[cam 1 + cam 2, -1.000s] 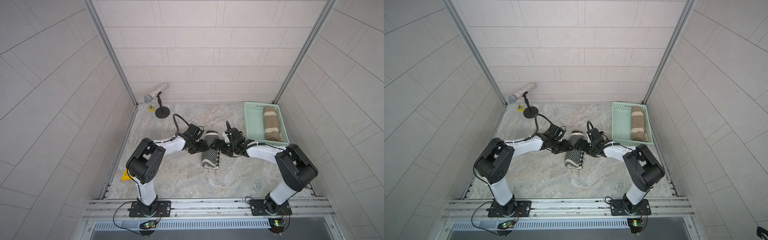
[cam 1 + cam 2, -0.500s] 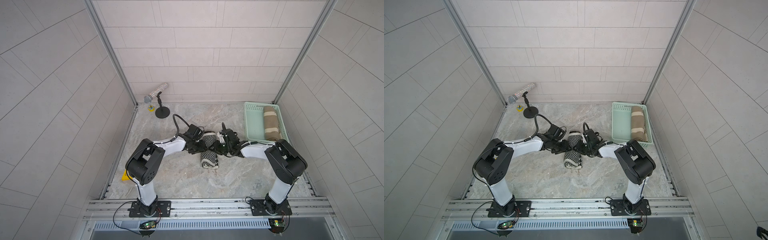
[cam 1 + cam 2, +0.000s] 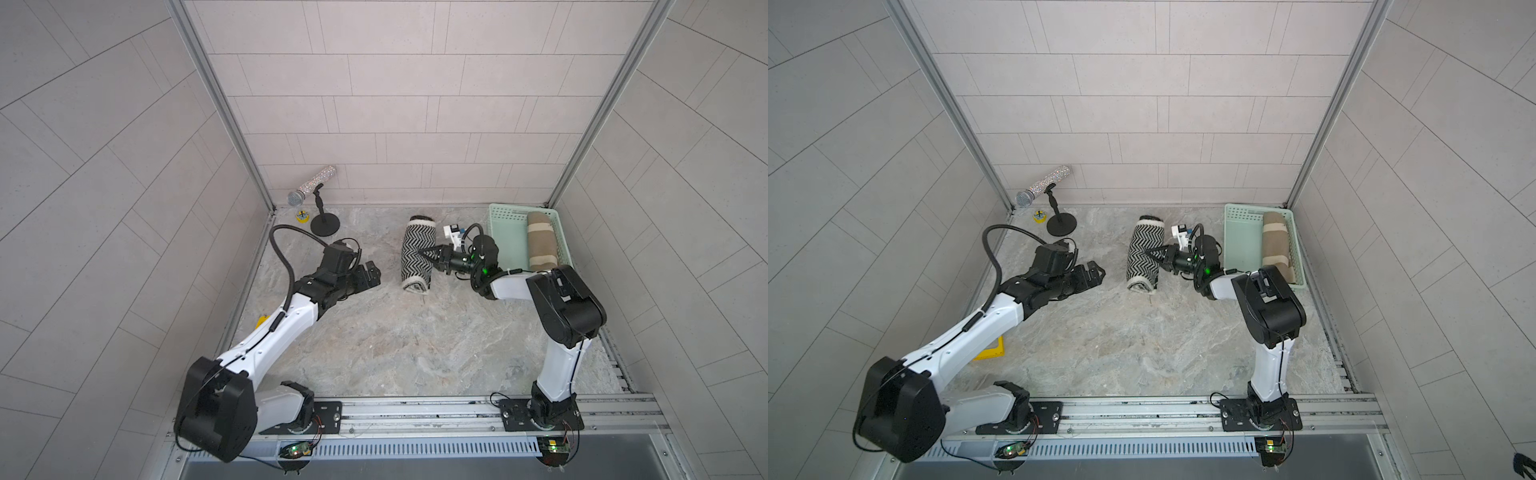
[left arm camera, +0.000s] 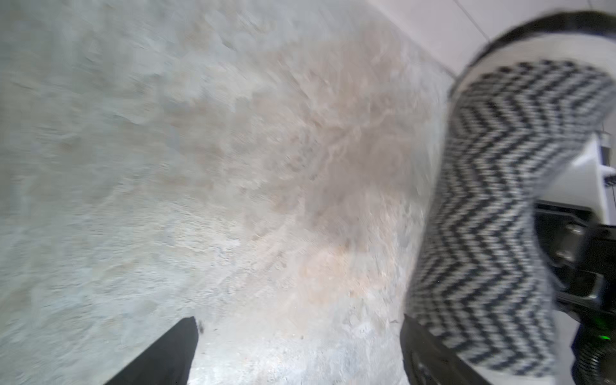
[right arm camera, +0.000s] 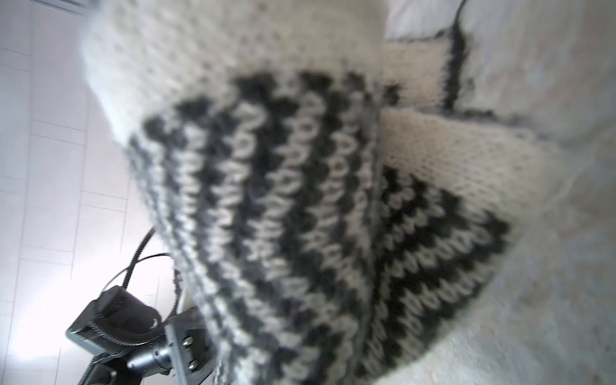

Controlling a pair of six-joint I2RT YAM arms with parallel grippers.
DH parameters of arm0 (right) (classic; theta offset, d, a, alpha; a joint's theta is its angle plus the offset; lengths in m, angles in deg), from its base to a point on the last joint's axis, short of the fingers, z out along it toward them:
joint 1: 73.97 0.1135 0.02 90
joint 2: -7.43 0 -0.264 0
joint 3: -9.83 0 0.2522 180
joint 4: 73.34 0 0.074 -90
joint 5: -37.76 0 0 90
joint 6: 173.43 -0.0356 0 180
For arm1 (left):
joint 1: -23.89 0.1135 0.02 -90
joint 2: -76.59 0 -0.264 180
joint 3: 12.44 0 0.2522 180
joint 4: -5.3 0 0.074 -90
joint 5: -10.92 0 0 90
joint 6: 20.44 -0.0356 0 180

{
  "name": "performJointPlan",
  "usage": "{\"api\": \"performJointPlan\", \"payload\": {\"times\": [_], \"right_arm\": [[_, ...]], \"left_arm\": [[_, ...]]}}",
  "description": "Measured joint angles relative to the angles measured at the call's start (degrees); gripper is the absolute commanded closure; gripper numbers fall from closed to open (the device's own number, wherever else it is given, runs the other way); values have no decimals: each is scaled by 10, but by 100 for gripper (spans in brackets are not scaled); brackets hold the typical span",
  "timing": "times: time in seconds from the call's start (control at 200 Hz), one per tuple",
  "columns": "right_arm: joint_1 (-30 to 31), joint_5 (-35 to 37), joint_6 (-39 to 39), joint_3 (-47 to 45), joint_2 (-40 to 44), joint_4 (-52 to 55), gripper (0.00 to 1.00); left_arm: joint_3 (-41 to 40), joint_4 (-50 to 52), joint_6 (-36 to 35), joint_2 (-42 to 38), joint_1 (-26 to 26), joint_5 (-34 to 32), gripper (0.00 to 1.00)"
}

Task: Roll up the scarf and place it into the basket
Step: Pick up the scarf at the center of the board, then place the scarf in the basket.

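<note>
Microphone [image 3: 312, 187] on a black stand occupies the far left corner of the table. Toward the middle, the left gripper [image 3: 372, 276] stands wide open and empty, near the scarf [image 3: 415, 270] but clear of it. The scarf, rolled into a chevron-knit cylinder, is held up off the table in both top views. The right gripper [image 3: 428, 252] meets it from the side, jaws narrow on a pinch of knit at mid-length. The right wrist view shows little but wool. Further right, the basket [image 3: 509, 245] holds a beige roll [image 3: 540, 245] along its right side, and its left half is bare. The scarf looks light, soft and springy, likely to sag at both ends or unwind from a shallow pinch. A deeper hold across the whole roll, trapping the loose outer edge, would probably carry it more safely.
</note>
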Motion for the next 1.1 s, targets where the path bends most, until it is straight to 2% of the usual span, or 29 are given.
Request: {"api": "performJointPlan", "payload": {"times": [0.07, 0.175, 0.305, 0.445, 0.701, 0.901, 1.101], "right_arm": [[-38, -13, 31, 26, 21, 44, 100], [-97, -9, 136, 86, 56, 197, 100], [-152, 51, 304, 179, 89, 423, 100], [-198, 121, 409, 199, 121, 541, 100], [-290, 252, 512, 205, 126, 674, 100], [-290, 365, 579, 254, 113, 751, 100], [-286, 405, 602, 283, 54, 783, 100]], "left_arm": [[-8, 13, -2, -23, 10, -16, 0], [-17, 17, -4, -36, 18, -28, 0], [-31, 16, -4, -34, 21, -29, 0], [-40, 10, 0, -19, 22, -16, 0], [-40, 1, 2, 2, 25, 7, 0], [-43, 0, 2, 4, 31, 9, 0], [-46, 0, 2, 4, 37, 9, 0]]}}
